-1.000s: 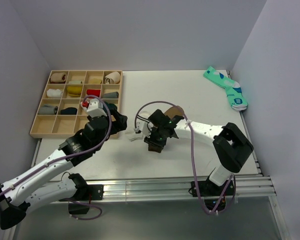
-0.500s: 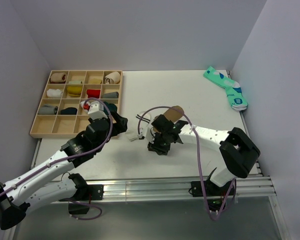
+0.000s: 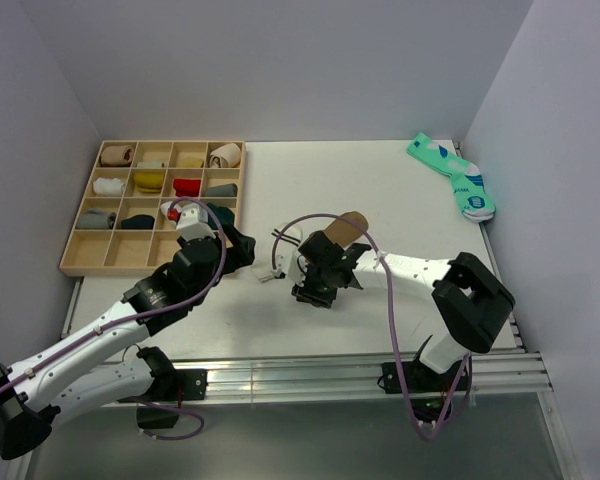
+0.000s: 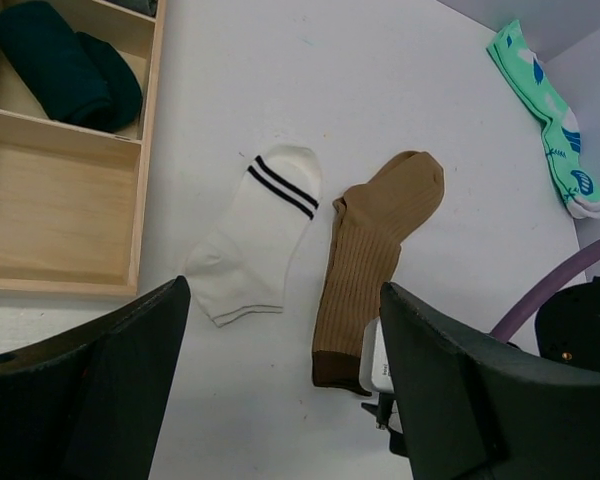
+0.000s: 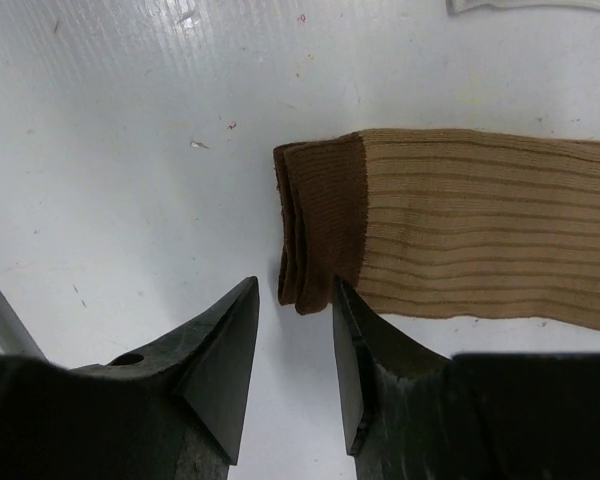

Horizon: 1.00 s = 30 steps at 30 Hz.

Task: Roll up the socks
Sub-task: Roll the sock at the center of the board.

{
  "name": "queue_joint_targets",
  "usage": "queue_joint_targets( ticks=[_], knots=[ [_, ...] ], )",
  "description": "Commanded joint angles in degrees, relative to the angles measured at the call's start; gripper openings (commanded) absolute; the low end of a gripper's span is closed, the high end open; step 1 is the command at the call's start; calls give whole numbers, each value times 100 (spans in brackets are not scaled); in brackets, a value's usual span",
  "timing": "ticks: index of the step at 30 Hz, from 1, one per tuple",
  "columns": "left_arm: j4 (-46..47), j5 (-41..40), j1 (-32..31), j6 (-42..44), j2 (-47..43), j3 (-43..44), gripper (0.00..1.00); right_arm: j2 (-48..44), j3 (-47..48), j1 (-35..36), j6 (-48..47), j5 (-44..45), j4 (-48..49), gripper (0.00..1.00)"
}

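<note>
At the centre of the right wrist view, the right gripper holds its two dark fingers a narrow gap apart, pinching nothing. The folded dark-brown cuff of the tan sock lies flat on the white table just above that gap, its soft ribbed length running straight off to the right edge. In the left wrist view the left gripper is spread wide and empty at the bottom, farther from that cuff, so the right arm looks the nearer; the smooth white sock lies just beside the tan one, the teal pair well apart at upper right.
</note>
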Motion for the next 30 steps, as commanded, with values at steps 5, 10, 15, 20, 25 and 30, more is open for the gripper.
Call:
queue_joint_targets(
  ticks=[5, 10, 15, 20, 25, 30],
  knots=[
    [273, 20, 26, -39, -28, -37, 82, 134, 74, 110, 127, 34, 152, 40],
    [361, 55, 26, -48, 52, -72, 82, 213, 48, 110, 127, 7, 170, 40],
    [457, 64, 26, -57, 192, -98, 82, 345, -13, 102, 109, 104, 257, 39],
    [528, 125, 26, -65, 280, -116, 83, 415, -22, 101, 136, 209, 310, 38],
    [598, 134, 26, -48, 289, -133, 83, 433, -40, 110, 145, 350, 372, 38],
    [668, 187, 26, -30, 324, -203, 82, 512, 65, 40, 136, 228, 267, 17]
  ],
)
